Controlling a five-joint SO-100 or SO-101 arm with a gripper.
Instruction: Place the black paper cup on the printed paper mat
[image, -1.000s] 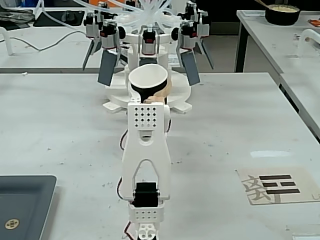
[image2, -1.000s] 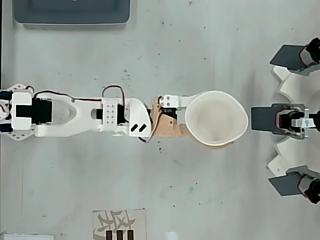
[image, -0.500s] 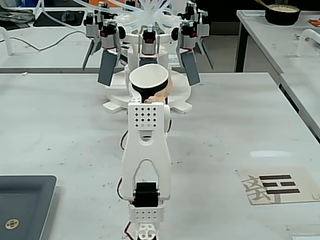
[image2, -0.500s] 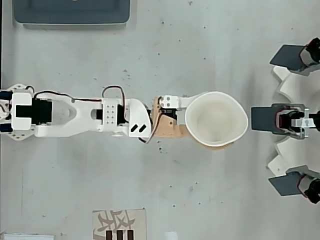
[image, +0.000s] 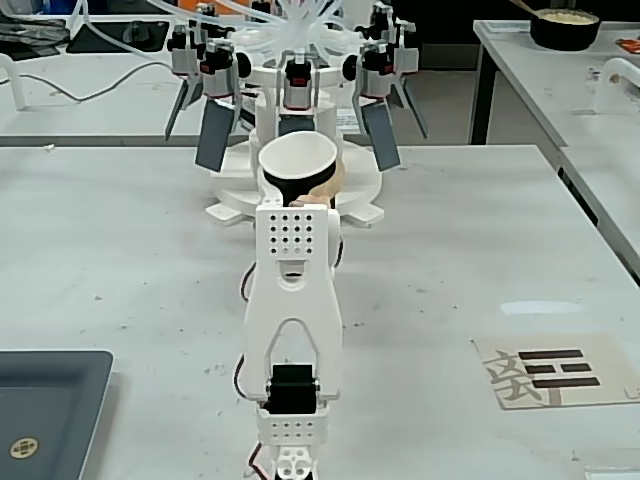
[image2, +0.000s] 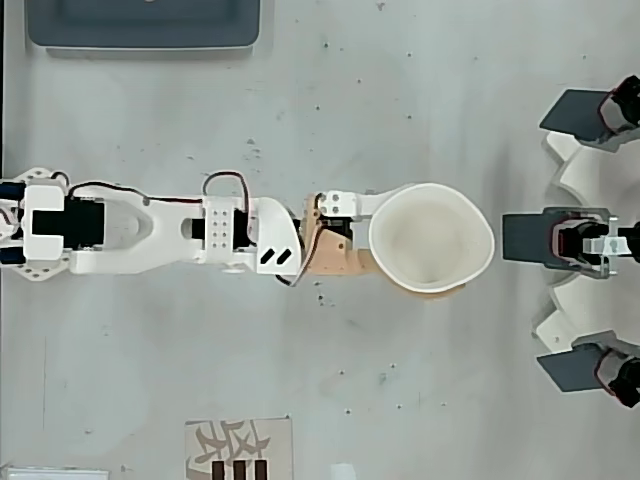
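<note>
End effector (image2: 425, 245) on black paper cup (image2: 432, 240), arm outstretched.

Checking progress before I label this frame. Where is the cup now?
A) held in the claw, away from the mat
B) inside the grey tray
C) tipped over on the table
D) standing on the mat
A: the claw is closed around the cup, rim squeezed out of round, while the mat lies bare near the bottom edge of the overhead view.

arm stretched right across table, gripper (image2: 425, 290) clamped on black paper cup (image2: 432, 240), printed paper mat (image2: 238, 449) at bottom edge, well apart
</note>
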